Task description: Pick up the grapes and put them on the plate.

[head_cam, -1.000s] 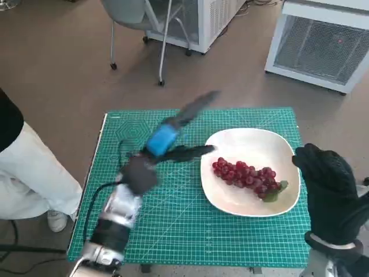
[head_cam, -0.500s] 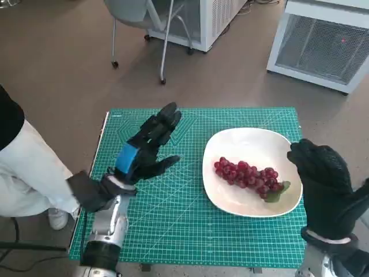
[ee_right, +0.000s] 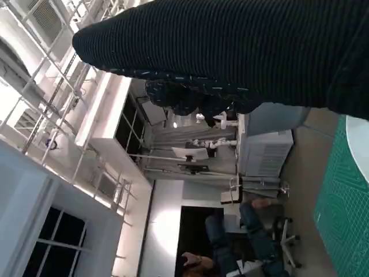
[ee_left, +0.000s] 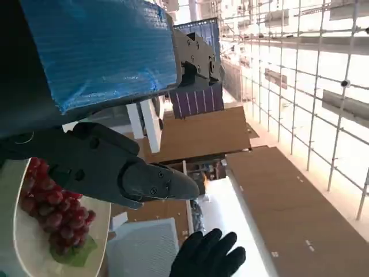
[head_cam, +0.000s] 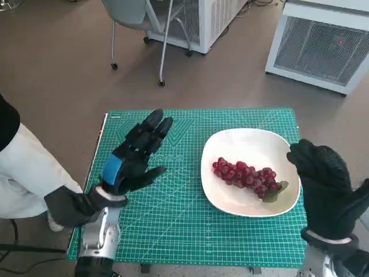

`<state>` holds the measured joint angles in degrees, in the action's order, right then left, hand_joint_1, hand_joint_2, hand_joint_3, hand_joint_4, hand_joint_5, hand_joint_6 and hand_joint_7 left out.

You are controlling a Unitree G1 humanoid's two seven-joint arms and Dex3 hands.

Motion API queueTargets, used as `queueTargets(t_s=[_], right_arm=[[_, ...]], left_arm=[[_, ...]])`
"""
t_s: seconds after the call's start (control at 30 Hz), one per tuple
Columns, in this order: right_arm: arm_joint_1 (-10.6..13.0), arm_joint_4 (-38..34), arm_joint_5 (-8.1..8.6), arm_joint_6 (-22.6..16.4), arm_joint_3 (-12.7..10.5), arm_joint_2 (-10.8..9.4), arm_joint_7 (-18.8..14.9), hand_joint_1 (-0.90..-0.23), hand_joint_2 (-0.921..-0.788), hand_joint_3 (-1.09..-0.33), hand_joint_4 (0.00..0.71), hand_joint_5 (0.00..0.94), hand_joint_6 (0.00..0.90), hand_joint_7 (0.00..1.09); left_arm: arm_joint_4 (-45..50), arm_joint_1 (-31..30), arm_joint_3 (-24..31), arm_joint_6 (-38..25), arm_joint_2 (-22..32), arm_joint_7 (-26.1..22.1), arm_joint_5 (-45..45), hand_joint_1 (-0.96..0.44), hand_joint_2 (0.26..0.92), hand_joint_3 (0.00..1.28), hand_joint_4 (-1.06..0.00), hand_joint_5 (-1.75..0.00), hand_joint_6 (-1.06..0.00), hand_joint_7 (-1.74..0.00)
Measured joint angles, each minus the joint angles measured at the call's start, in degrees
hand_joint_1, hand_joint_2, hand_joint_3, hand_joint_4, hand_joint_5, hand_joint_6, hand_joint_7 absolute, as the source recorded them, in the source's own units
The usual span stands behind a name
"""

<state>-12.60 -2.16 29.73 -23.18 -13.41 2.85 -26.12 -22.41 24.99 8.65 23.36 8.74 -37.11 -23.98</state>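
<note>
The grapes [head_cam: 247, 176] lay on the plate [head_cam: 248, 138] (task apparently done), so the left hand [head_cam: 131, 157] hovered empty, fingers spread.

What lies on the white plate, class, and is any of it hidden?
A bunch of red grapes with a green leaf lies on the plate. The right hand covers the plate's right rim.

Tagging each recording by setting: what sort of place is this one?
Probably a lab or workshop: a green cutting mat covers the small table, white cabinets with vents stand on the floor, and a wheeled chair is behind.
</note>
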Motion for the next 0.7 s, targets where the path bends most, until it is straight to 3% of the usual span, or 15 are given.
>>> queueTargets(t_s=[0.7], right_arm=[[0.01,0.59,1.01,0.74,-0.07,1.00,-0.30,-0.383,-0.921,-0.507,0.475,0.480,0.272,0.84]], left_arm=[[3.40,-2.86,0.37,-1.99,-1.94,2.50,-0.04,-0.41,0.921,0.14,-0.19,-0.01,-0.28,-0.02]])
